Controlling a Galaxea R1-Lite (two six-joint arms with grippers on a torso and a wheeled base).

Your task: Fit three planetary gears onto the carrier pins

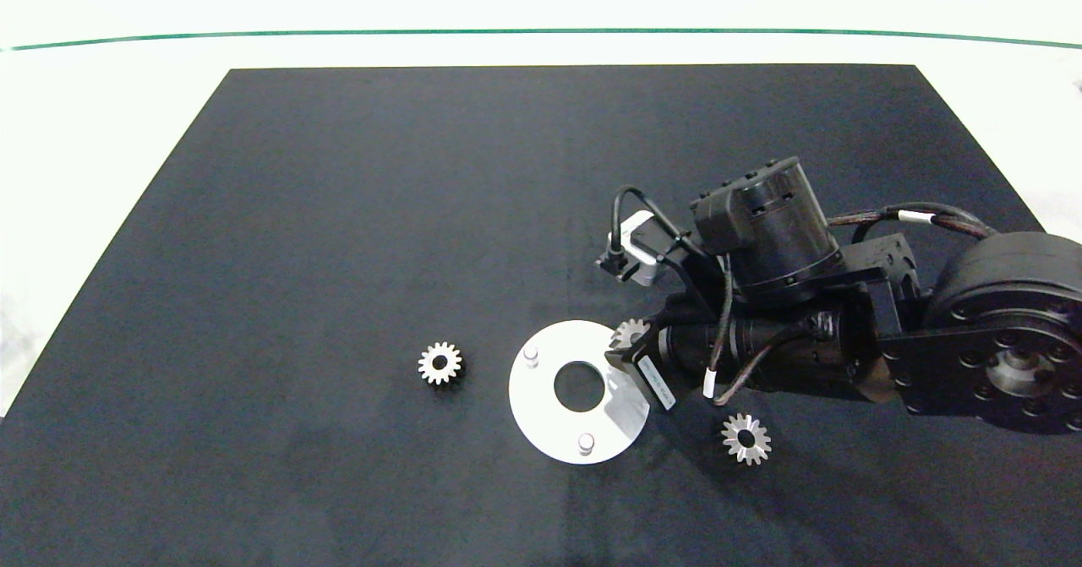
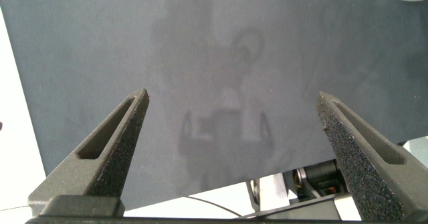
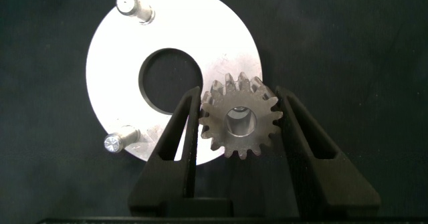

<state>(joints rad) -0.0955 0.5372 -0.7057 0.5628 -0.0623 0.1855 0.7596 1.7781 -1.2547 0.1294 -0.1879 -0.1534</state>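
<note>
- My right gripper (image 3: 239, 120) comes in from the 3 o'clock side of the head view and sits over the 2 o'clock rim of the white disc (image 1: 541, 419).
- Its two fingers (image 3: 180, 140) are closed on one planetary gear (image 3: 239, 120), one on each side, pressing its teeth.
- That held gear (image 1: 630, 332) lies flat, bore facing up. Through the bore something pale shows; can't tell if it's a pin or the disc face.
- Whether the gear is seated on a pin or just above it: can't tell.
- Disc lies flat on the black mat (image 1: 338, 212), large centre hole open.
- Two carrier pins are visible and bare: one at about 10 o'clock on the disc (image 1: 531, 354), one at about 6 o'clock (image 1: 585, 443). The third pin spot is under my gripper and the gear, hidden.
- Second gear (image 1: 440, 363) lies flat on the mat at 9 o'clock of the disc, apart from it.
- Third gear (image 1: 745, 438) lies flat on the mat at about 4 o'clock of the disc, apart from it, near my right arm.
- My left gripper (image 2: 231, 110) is out of the head view; its fingers are spread wide with nothing between them, over bare mat.
</note>
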